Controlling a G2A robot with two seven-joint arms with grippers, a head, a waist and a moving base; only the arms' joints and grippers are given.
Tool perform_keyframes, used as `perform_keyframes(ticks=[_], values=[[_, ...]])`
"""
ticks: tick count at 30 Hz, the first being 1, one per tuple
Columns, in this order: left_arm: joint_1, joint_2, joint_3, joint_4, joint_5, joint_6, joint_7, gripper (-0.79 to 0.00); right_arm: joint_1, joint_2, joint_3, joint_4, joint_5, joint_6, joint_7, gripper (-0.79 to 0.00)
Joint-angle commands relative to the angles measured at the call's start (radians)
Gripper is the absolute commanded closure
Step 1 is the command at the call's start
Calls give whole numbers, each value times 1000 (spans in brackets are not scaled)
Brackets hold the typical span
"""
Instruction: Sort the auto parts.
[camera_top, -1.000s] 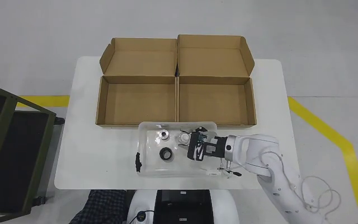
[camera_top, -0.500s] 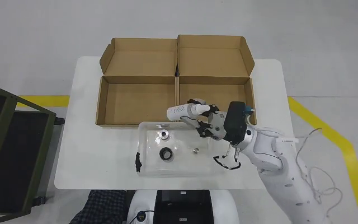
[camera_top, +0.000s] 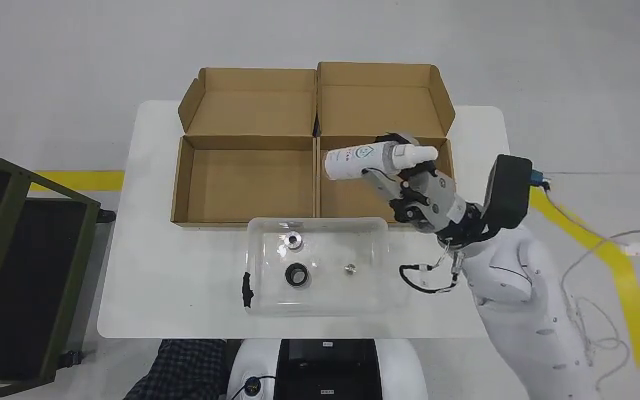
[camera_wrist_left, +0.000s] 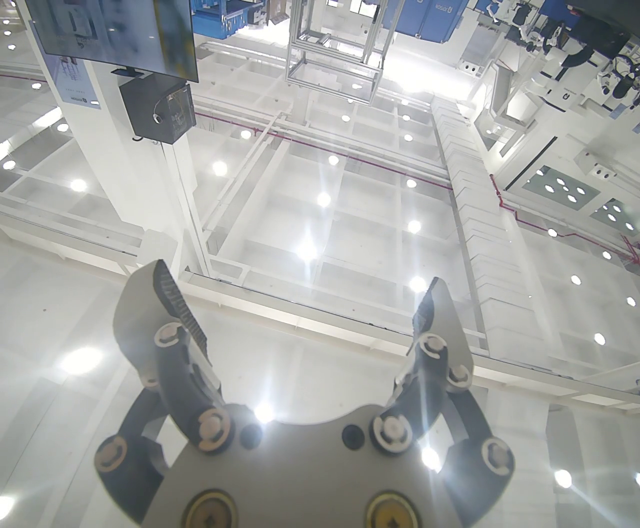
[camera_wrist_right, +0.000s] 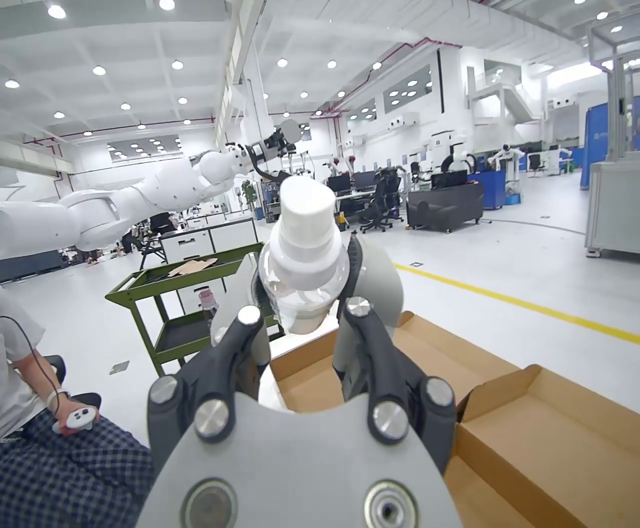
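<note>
right tool (camera_top: 396, 163) closes across the neck end of the white spray bottle (camera_top: 350, 162), carrying it on its side, lifted above the right cardboard box (camera_top: 345, 200); this height probably lets it clear the box walls before lowering. left tool (camera_wrist_left: 300, 292) is raised toward the ceiling, spread wide and empty, likely parked out of the way. the clear tray (camera_top: 262, 230) on the bench (camera_top: 160, 250) holds a dark ring (camera_top: 297, 275), a metal fitting (camera_top: 292, 240) and a small nut (camera_top: 350, 267). one second ago the right tool was down in the tray; it has since risen and swung over the box.
</note>
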Motion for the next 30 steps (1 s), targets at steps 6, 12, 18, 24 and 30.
perform_keyframes(ticks=[6, 12, 18, 24, 30], values=[[0, 0, 0, 0, 0, 0, 0, -785, -8, -2, 17, -13, 18, 4, -25, 0], [0, 0, 0, 0, 0, 0, 0, -785, 1, -3, 17, -23, 15, -9, -16, 0], [0, 0, 0, 0, 0, 0, 0, -785, 15, -5, 0, 3, -29, -3, 25, 0], [0, 0, 0, 0, 0, 0, 0, -785, 26, -3, -6, 27, -155, 30, 93, 0], [0, 0, 0, 0, 0, 0, 0, -785, 17, 0, -12, 40, -283, 74, 142, 0]])
